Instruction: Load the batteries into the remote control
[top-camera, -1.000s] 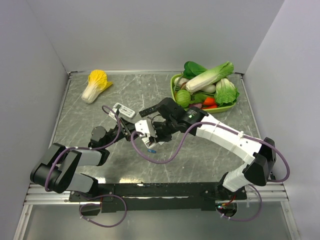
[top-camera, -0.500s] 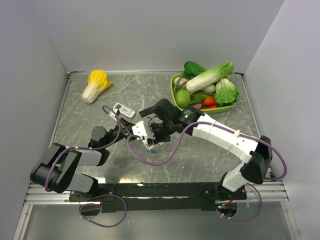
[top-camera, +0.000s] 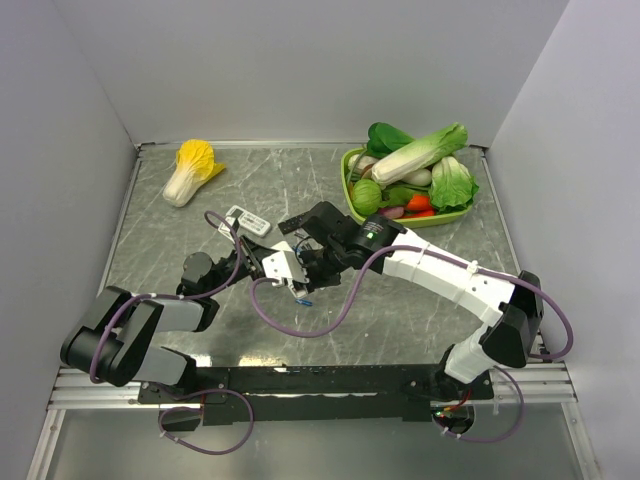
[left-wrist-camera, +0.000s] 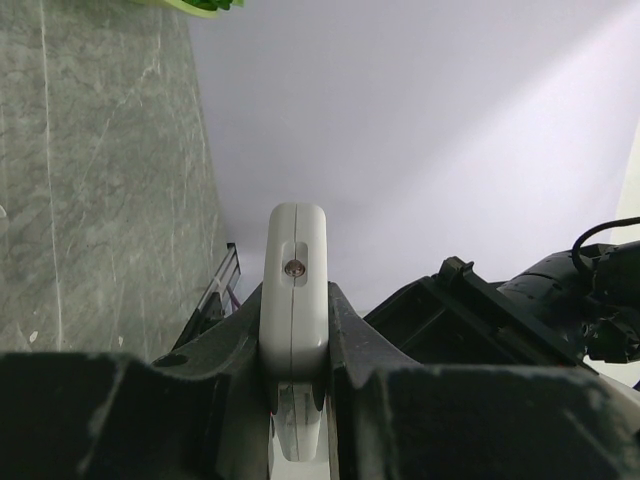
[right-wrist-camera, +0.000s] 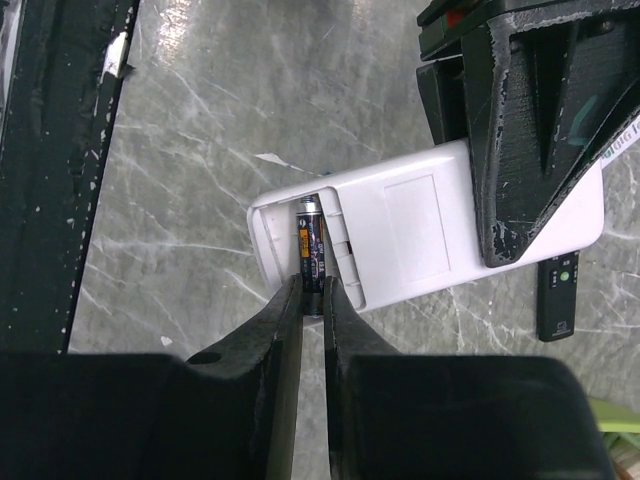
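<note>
My left gripper (left-wrist-camera: 296, 385) is shut on the white remote control (left-wrist-camera: 295, 290), edge-on between its fingers. In the right wrist view the remote control (right-wrist-camera: 420, 225) shows its plain white back with the battery bay open at the left end. My right gripper (right-wrist-camera: 312, 300) is shut on a black battery (right-wrist-camera: 309, 245), whose far end lies in the open bay. In the top view both grippers meet at the remote control (top-camera: 280, 266) mid-table; a blue battery (top-camera: 304, 298) lies on the table just below it.
A slim black remote (right-wrist-camera: 557, 295) lies beyond the white one, also in the top view (top-camera: 295, 222). A smaller white remote (top-camera: 246, 221) lies behind the left arm. A green tray of vegetables (top-camera: 458, 213) stands back right, a yellow cabbage (top-camera: 192, 170) back left.
My right gripper has closed on the battery over the remote held by the left gripper. The left arm has stayed still.
</note>
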